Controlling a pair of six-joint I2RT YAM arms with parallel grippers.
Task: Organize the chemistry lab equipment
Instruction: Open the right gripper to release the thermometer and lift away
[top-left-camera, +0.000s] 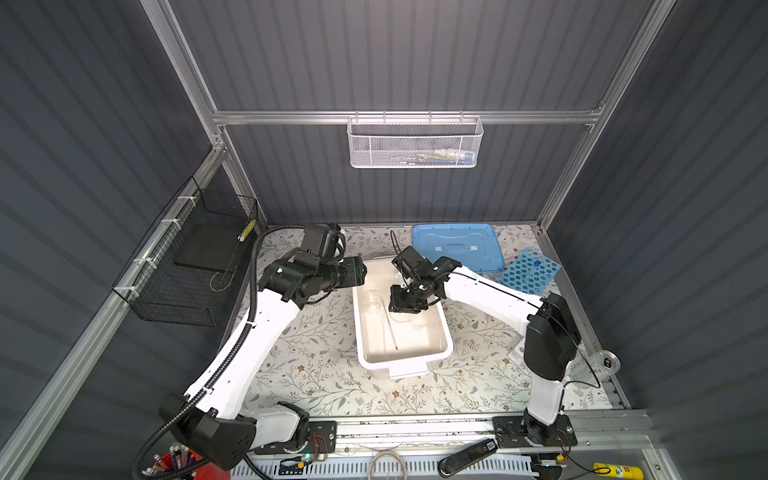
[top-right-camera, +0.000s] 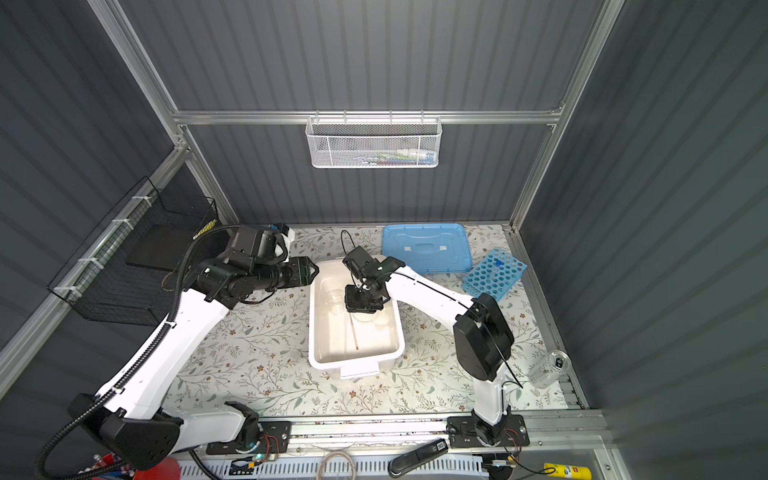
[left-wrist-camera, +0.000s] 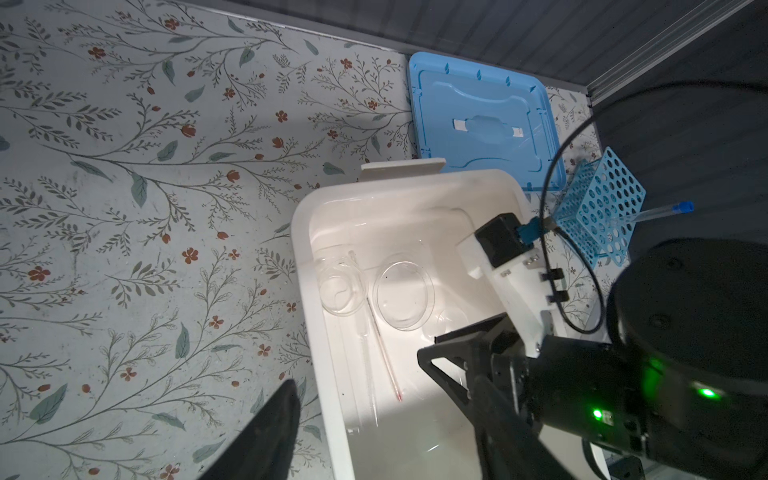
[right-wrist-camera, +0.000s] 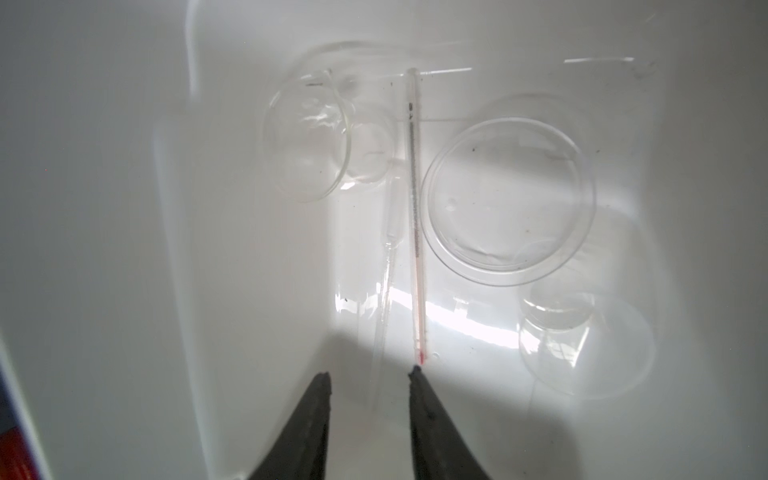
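Right gripper (right-wrist-camera: 369, 376), black fingers (right-wrist-camera: 307, 428) parted and empty, hangs over the open white plastic tub (top-left-camera: 447, 332); beneath it the thin red-tipped glass rod (right-wrist-camera: 415, 208) lies on the tub floor, long axis near-to-far, square to the jaws' closing line.

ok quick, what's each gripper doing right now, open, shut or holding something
left gripper: open, holding nothing
right gripper: open, fingers apart, holding nothing

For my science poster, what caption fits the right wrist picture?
Right pincer, open, over a thermometer, dish and beaker in the white tub.
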